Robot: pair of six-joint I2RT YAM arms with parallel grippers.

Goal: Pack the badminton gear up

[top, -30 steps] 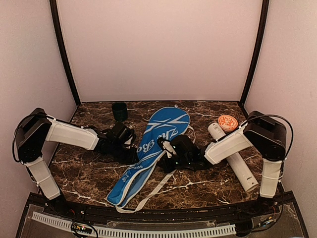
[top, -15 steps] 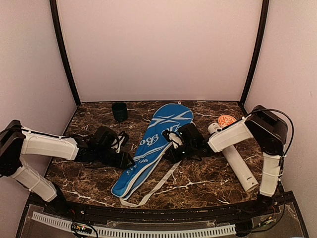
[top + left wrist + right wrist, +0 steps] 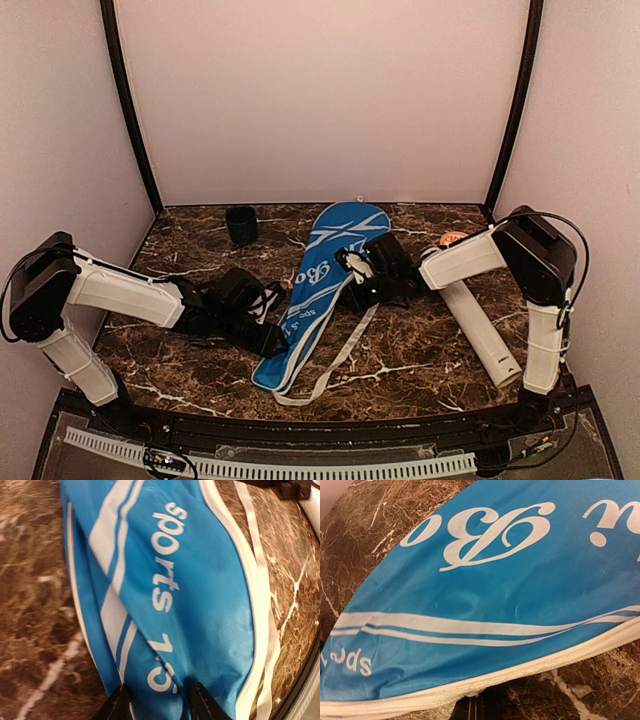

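The blue racket bag [image 3: 320, 285] with white lettering lies slantwise across the table's middle, its wide end far, its white strap [image 3: 340, 360] trailing near. My left gripper [image 3: 275, 335] is at the narrow near part. In the left wrist view its fingertips [image 3: 117, 705] stand apart on the bag [image 3: 200, 580] with a fold of fabric between them, so the left gripper [image 3: 160, 702] is open. My right gripper [image 3: 352, 275] is shut on the white zipper edge [image 3: 545, 662] of the bag [image 3: 485, 580]; the right gripper [image 3: 479, 712] shows at the bottom. The long white tube [image 3: 478, 325] lies at the right.
A small dark cup [image 3: 241, 224] stands at the back left. An orange disc [image 3: 452, 238] peeks out behind the right arm near the tube's far end. Dark posts and pale walls close in the marbled table [image 3: 180, 360] on three sides.
The bag has slid right and away, turning more upright, drawn by the right gripper. The left gripper's jaws have opened and it has moved a little toward the near edge.
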